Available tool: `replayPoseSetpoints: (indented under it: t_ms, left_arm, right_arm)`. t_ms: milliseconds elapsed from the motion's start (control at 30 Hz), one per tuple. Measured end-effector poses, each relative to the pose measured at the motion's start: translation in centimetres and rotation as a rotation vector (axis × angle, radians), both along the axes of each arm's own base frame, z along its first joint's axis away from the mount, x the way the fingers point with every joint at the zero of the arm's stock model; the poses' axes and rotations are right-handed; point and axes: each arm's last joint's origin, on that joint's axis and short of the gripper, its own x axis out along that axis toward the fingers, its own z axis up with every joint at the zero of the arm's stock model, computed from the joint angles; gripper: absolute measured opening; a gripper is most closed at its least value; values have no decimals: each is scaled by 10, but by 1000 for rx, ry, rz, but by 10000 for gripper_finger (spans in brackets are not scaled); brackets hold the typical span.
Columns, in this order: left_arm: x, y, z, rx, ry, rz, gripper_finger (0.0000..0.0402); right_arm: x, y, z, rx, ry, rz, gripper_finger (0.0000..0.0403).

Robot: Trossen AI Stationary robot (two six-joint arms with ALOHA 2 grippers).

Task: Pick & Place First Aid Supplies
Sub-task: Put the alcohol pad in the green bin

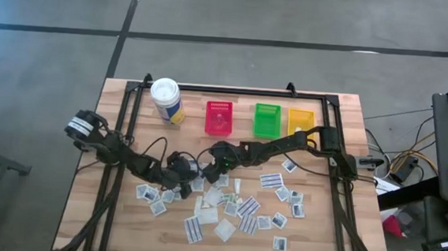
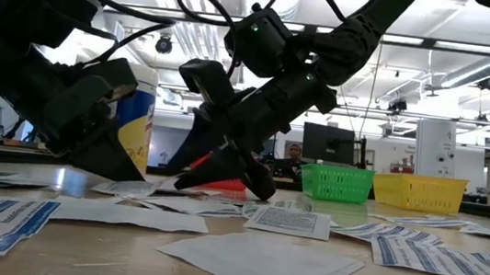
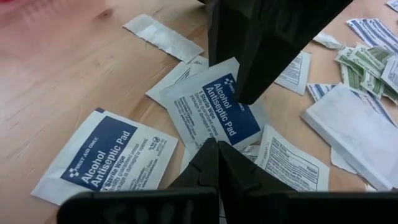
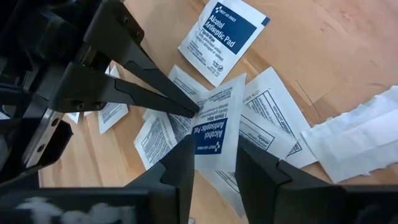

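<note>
**Two grippers meet over one wipe packet**

Nearest the table's front edge, at about 6 o'clock, loose packets (image 1: 223,230) lie flat on the wood – white squares and blue-striped oblongs, spread from 7 round to 4 o'clock.

At the centre, the right gripper (image 4: 212,163) stands with its fingers parted on either side of an alcohol-pad packet (image 4: 216,127); the packet's lower edge sits between them, tilted up off the pile. I cannot tell whether the fingers press it yet. The left gripper (image 4: 193,107) comes in from 9 o'clock, its fingers closed to a point, the tip touching that same packet's upper edge. In the low view both grippers reach down to the table together, tips close.

Farther back, at 12 o'clock, stand a red bin (image 1: 219,117), a green bin (image 1: 266,119) and a yellow bin (image 1: 301,120) in a row – and at 11 o'clock a white canister (image 1: 166,99).
</note>
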Motion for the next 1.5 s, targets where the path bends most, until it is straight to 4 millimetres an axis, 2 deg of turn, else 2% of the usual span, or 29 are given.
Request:
replayPoseSetpoints:
  t_ms: [200, 533, 767, 1167, 1500]
  left_arm:
    - [0, 0, 0, 0, 0, -1, 0]
    - [4, -1, 3, 21, 1, -24, 0]
    - [4, -2, 4, 19, -6, -26, 0]
    - [3, -1, 22, 48, -62, -60, 0]
    - [-5, 2, 47, 70, -102, -81, 0]
  right_arm:
    - [0, 0, 0, -2, -1, 5, 56]
    - [0, 0, 0, -32, -12, 40, 12]
    - [-1, 1, 4, -69, -19, 82, 8]
    - [-4, 0, 14, -129, -32, 137, 8]
    - [-5, 0, 23, -180, -62, 176, 8]
